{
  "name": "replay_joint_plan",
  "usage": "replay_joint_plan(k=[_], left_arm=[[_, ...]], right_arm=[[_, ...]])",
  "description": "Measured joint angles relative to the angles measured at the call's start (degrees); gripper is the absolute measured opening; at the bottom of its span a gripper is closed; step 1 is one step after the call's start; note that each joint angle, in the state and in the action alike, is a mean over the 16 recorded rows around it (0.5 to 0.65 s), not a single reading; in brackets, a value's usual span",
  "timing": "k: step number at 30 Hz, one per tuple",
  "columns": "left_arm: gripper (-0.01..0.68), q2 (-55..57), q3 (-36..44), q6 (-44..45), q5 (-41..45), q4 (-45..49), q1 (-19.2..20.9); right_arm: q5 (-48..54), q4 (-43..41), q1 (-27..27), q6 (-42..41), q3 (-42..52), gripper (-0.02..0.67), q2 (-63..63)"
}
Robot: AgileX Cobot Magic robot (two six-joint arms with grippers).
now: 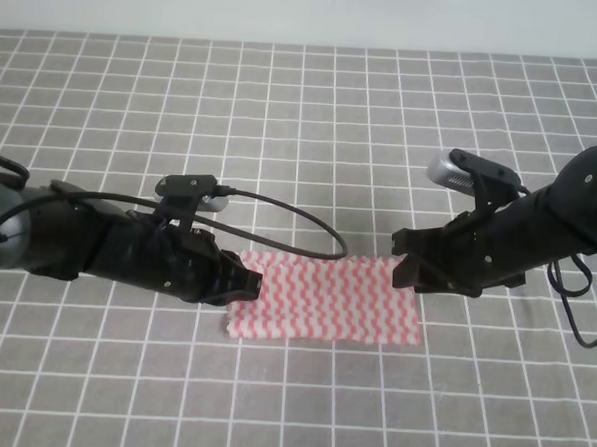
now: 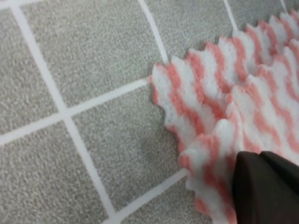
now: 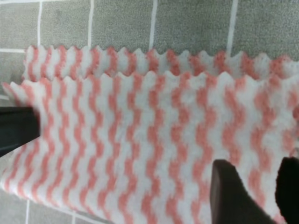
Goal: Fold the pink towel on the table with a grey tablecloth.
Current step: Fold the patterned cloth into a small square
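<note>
Pink wavy-striped, zigzag-edged towel [image 1: 325,297] folded double

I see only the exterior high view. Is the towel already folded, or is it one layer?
Observer: Folded once. The right wrist view shows an upper layer of the pink towel lying short of the lower layer's zigzag edge.
Operator: Does the left gripper touch it?
Observer: Yes. The left wrist view shows a dark finger resting on the towel's corner.
Operator: Do the corners match there?
Observer: No. The upper corner sits inward of the lower one.
</note>
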Motion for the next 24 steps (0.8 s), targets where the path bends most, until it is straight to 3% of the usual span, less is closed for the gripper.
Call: replay_joint_plan(k=[24], left_arm=[[-0.001,0.02,-0.06,0.04,0.16,-0.01,0.01]], right_arm=[[-1.98,-0.29,-0.09,-0.21,0.0,0.222,3.99]])
